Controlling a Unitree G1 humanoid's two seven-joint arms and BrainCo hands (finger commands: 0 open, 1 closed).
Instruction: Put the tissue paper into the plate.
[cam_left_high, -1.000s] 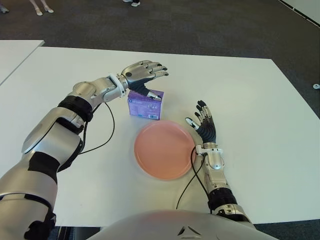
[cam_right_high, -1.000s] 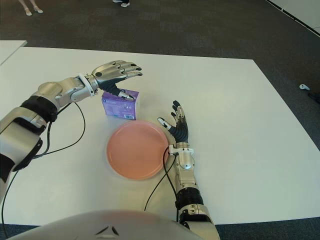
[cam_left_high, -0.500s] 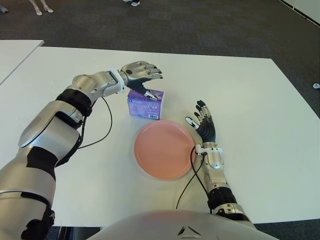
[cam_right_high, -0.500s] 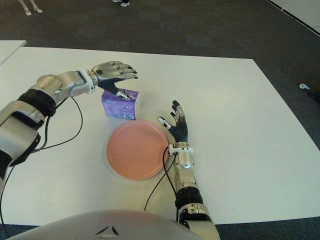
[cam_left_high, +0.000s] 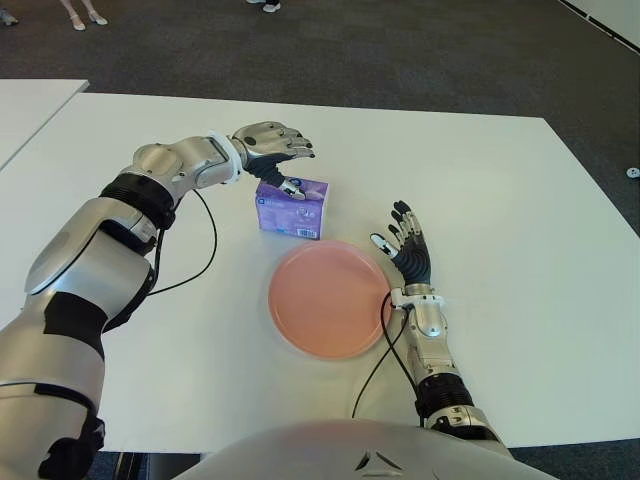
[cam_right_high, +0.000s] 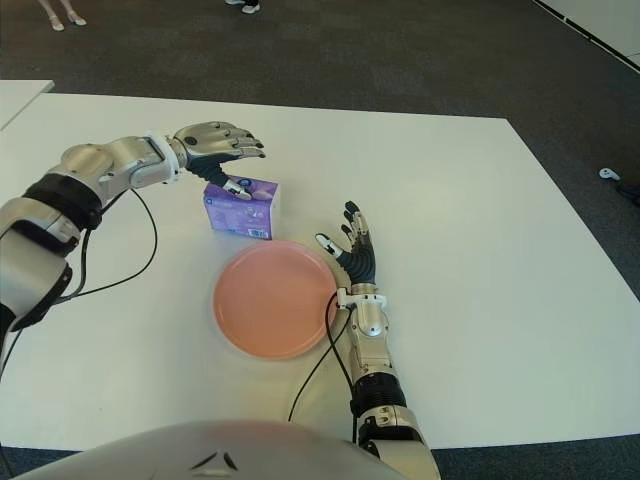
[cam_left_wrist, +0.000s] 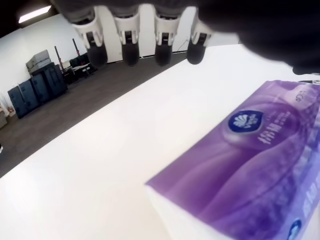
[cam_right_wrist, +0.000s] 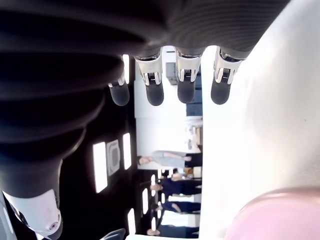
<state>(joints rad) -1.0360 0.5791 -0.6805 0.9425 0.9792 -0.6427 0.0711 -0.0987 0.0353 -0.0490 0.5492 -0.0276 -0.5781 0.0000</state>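
While my right hand (cam_left_high: 408, 245) lies open-fingered just right of the pink plate (cam_left_high: 328, 300), the purple tissue paper (cam_left_high: 292, 208) stands just beyond it on the tabletop (cam_left_high: 520, 220), my left hand (cam_left_high: 268, 143) spread above, grasping nothing.

Left hand (cam_left_high: 268, 146) reaches forward with fingers uncurled, empty; right hand (cam_left_high: 408, 248) lies idle, fingers spread.
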